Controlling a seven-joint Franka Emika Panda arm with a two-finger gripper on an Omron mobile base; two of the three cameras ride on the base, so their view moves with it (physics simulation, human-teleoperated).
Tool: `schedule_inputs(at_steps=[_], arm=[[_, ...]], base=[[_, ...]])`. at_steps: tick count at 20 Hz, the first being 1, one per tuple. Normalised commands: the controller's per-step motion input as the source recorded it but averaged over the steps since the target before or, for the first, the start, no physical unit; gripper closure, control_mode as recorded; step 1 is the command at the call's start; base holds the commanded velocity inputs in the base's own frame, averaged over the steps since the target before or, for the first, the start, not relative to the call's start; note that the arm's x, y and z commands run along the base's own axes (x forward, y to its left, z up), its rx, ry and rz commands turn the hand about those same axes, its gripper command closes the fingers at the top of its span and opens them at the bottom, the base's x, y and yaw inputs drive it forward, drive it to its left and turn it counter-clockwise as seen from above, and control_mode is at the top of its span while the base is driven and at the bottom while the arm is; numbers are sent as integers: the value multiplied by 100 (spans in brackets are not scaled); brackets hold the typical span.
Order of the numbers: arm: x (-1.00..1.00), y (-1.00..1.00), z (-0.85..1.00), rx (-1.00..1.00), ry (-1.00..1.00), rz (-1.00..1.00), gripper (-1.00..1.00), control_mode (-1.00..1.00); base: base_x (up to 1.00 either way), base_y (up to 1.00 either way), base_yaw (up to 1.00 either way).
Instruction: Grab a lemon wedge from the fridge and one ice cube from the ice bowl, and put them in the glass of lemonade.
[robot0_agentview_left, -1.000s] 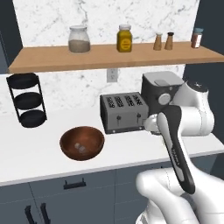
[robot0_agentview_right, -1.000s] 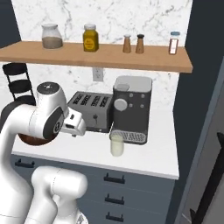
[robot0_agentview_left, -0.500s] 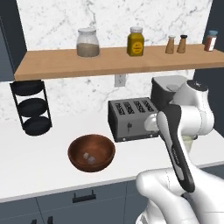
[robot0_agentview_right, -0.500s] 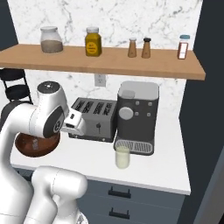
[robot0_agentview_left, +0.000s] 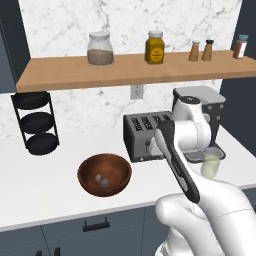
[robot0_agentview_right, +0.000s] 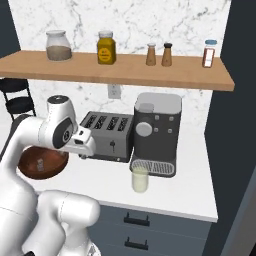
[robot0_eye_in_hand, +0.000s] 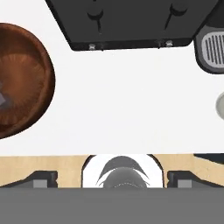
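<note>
You have the ice bowl (robot0_agentview_left: 104, 174) sitting on the white counter (robot0_agentview_left: 45, 185), left of the toaster (robot0_agentview_left: 146, 136) and a little nearer the front edge. Two pale ice cubes (robot0_agentview_left: 101, 179) lie in its bottom, close together. In the right base view the bowl (robot0_agentview_right: 42, 163) is partly hidden behind the arm; in the hand view its brown rim (robot0_eye_in_hand: 24, 83) fills the left side, with one pale cube (robot0_eye_in_hand: 2, 99) at the edge of the picture.

The glass of lemonade (robot0_agentview_left: 211, 165) stands on the counter just in front of the coffee machine (robot0_agentview_left: 200, 112), near its drip tray. From the right base view you see the glass (robot0_agentview_right: 140, 179) apart from the bowl, with the toaster (robot0_agentview_right: 107, 135) set back between them. In the hand view only a pale sliver of the glass (robot0_eye_in_hand: 220, 106) shows at the right edge.

Your gripper (robot0_eye_in_hand: 112, 174) hangs above bare counter in front of the toaster (robot0_eye_in_hand: 131, 21), between bowl and glass, touching neither. Its jaws are spread wide and hold nothing.

Above, a wooden shelf (robot0_agentview_left: 135, 69) carries jars and shakers. A black three-tier stand (robot0_agentview_left: 35, 122) sits at the counter's left end.
</note>
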Motion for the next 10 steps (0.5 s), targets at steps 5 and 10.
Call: schedule_inputs(at_steps=[5,10], arm=[[31,3,-20,0,0,3,-100,-100],[17,44,-33,0,0,6,-100,-100]], base=[[0,0,0],[0,0,0]])
